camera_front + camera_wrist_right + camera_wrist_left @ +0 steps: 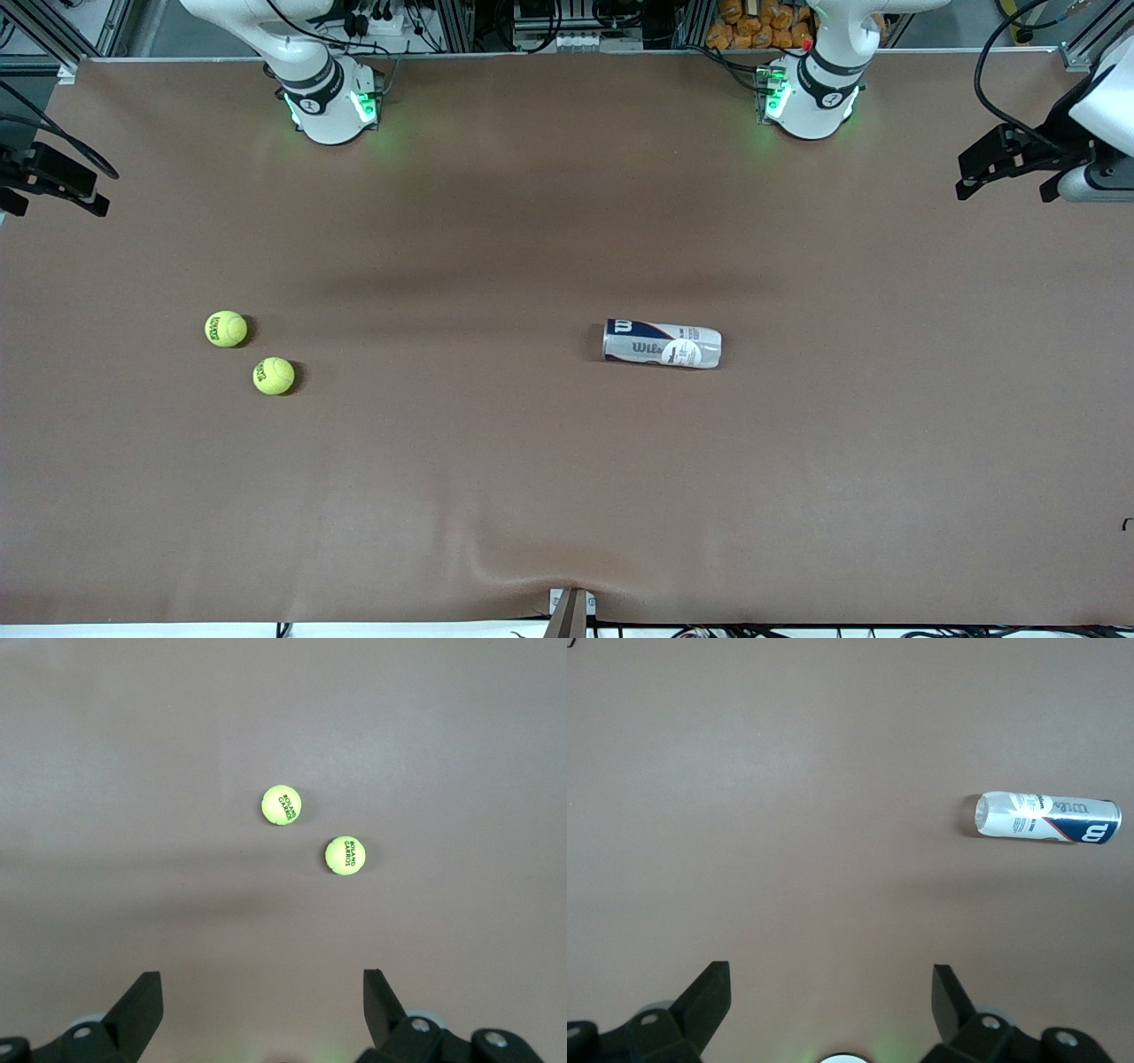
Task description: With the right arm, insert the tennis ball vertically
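Nearest the camera of the two tennis balls, one (273, 376) lies toward the right arm's end of the tabletop (496, 496), with the second ball (226, 329) just beside it, slightly farther back. Mid-table lies a ball can (662, 344) on its side. Right gripper (261, 1001) and left gripper (830, 997) hang high, fingers apart, empty.

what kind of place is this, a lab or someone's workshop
Most likely a robotics lab. Two white jointed robot arm bases stand at the edge of a brown covered table, with aluminium framing and cabling along it, and my two black grippers hanging in at the table's ends.
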Controlling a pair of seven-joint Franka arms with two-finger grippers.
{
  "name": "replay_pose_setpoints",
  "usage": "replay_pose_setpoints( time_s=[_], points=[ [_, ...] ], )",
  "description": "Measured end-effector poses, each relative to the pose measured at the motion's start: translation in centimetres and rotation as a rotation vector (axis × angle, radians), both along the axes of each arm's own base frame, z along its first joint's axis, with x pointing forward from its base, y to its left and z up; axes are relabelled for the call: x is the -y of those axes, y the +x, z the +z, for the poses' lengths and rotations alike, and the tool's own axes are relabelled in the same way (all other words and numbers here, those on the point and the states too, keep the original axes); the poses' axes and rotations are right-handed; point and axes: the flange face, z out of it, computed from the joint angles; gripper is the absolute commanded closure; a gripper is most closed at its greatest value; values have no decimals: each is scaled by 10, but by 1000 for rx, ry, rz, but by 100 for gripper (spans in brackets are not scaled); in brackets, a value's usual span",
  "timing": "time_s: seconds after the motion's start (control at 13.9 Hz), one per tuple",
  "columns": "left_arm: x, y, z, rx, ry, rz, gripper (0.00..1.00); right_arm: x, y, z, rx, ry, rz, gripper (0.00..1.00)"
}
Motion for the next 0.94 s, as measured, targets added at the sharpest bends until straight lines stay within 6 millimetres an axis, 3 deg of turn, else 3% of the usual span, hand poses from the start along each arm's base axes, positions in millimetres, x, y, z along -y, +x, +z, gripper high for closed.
replay_pose_setpoints(
  time_s=[0.94],
  points=[
    [1,7,-11,-24,1,-3,0,1,0,0,0,0,-2,0]
  ],
)
